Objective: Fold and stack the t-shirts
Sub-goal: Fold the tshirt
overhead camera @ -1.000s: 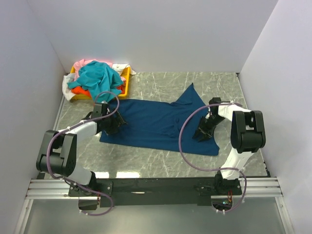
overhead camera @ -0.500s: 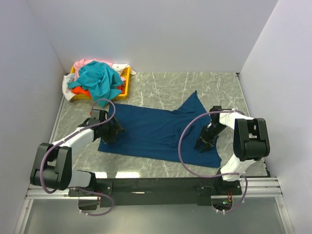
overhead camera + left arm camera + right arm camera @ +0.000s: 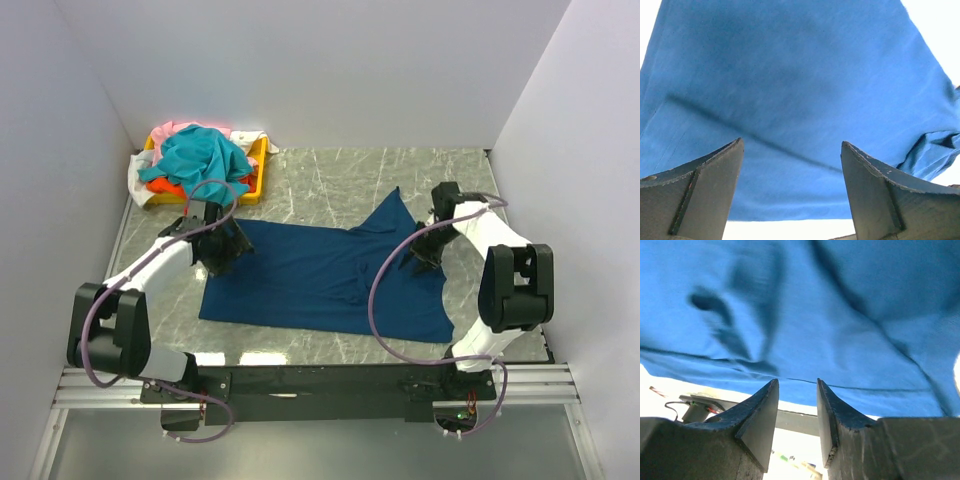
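Note:
The navy blue t-shirt [image 3: 320,275] lies spread flat on the marble table, one sleeve pointing to the far side. My left gripper [image 3: 222,250] hovers over its left end, jaws wide open and empty [image 3: 792,142], with blue cloth [image 3: 790,75] below. My right gripper [image 3: 420,258] is over the shirt's right part, jaws a little apart with nothing between them [image 3: 797,380], and blue cloth [image 3: 805,305] beyond. The teal [image 3: 200,160], orange [image 3: 170,187], pink [image 3: 180,128] and white [image 3: 140,180] shirts lie heaped at the far left.
The heap sits in a yellow tray [image 3: 258,170] at the far left corner. White walls close in the table on the left, back and right. Bare marble [image 3: 330,175] shows beyond the navy shirt. The metal rail with the arm bases runs along the near edge.
The navy shirt slid toward the near edge and lies flatter. Both grippers came near with it, then rose.

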`<action>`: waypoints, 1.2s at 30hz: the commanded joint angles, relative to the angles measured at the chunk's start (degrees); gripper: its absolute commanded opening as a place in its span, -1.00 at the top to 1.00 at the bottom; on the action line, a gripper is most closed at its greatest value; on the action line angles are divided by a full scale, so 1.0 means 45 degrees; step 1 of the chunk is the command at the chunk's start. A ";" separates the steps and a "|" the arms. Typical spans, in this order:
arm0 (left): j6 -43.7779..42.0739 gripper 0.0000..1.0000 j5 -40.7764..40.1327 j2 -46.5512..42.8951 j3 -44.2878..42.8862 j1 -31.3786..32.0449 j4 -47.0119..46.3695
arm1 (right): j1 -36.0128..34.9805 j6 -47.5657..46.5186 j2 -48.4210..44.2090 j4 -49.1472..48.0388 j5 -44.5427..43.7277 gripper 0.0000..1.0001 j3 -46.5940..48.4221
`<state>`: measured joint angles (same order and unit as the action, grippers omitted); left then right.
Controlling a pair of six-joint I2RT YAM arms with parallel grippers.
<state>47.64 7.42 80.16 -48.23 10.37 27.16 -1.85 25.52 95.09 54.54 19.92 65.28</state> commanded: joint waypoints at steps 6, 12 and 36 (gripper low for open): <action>-0.0060 -0.69 0.0947 0.1150 0.0208 0.0000 -0.1658 | -0.1501 -0.0202 0.1739 -0.0948 0.0417 0.14 0.0456; -0.0117 -0.69 0.1086 0.1677 0.0892 0.0000 -0.2265 | -0.1738 0.0110 0.2248 -0.1885 0.0339 0.14 -0.0676; 0.0898 -0.70 0.0128 -0.1970 0.3608 0.0000 0.0565 | -0.1758 0.0580 -0.0093 -0.1243 -0.0658 0.15 -0.3784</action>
<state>51.53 10.26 73.41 -33.91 10.24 22.33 -9.50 29.10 96.55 48.40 23.55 49.21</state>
